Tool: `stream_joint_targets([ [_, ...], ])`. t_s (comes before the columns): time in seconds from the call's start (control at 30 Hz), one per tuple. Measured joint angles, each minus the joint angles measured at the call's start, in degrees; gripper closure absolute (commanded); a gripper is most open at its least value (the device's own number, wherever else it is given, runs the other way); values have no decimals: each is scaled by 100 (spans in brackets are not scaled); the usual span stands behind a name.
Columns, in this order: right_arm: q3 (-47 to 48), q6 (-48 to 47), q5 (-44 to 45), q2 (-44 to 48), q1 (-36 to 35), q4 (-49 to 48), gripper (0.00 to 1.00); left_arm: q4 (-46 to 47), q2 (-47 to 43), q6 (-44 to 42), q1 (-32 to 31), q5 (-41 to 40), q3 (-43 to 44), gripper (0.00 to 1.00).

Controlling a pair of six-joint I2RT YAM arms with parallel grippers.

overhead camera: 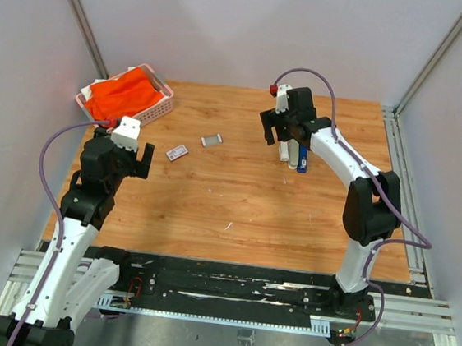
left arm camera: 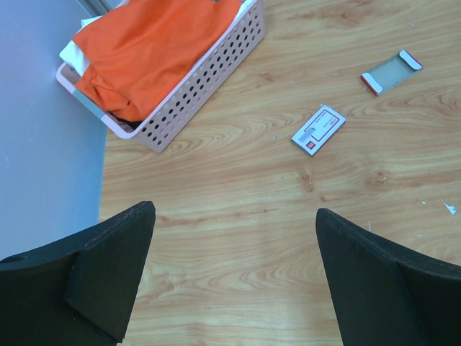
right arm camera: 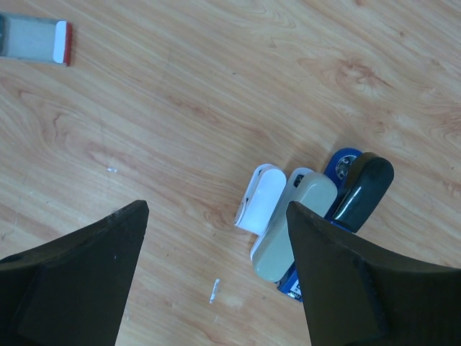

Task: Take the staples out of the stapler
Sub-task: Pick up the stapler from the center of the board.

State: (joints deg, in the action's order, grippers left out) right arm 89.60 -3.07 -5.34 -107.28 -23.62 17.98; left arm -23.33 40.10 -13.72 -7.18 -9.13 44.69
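Observation:
Three staplers lie side by side on the wooden table: a white one [right arm camera: 261, 198], a grey one [right arm camera: 292, 227] and a blue and black one [right arm camera: 360, 191]. They also show in the top view [overhead camera: 293, 156]. A tiny silver staple strip [right arm camera: 214, 290] lies on the wood just in front of them. My right gripper [right arm camera: 217, 209] is open and empty above the table, just left of the staplers, and also shows in the top view [overhead camera: 275, 134]. My left gripper [left arm camera: 234, 216] is open and empty over bare wood at the left, and also shows in the top view [overhead camera: 137, 161].
A pink basket [left arm camera: 205, 79] with orange cloth stands at the back left [overhead camera: 128, 94]. A flat white box with a red label [left arm camera: 318, 130] and an open clear tray with red ends [left arm camera: 391, 72] lie mid-table. Small white flecks [overhead camera: 228, 225] dot the wood.

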Motion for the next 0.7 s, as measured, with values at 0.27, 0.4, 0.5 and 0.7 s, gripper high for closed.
stream_joint_targets([
  [0.27, 476, 55, 348, -614, -2, 17, 18, 2, 61, -2, 0, -4, 0, 2],
  [0.4, 820, 133, 437, -1014, -2, 83, 18, 2, 96, -4, 0, -7, 0, 2],
  [0.5, 957, 188, 472, -1215, -2, 175, 18, 0, 120, -7, 0, -9, 0, 2],
  [0.7, 966, 352, 625, -1357, -2, 337, 18, 2, 170, -7, 0, -11, 0, 2],
])
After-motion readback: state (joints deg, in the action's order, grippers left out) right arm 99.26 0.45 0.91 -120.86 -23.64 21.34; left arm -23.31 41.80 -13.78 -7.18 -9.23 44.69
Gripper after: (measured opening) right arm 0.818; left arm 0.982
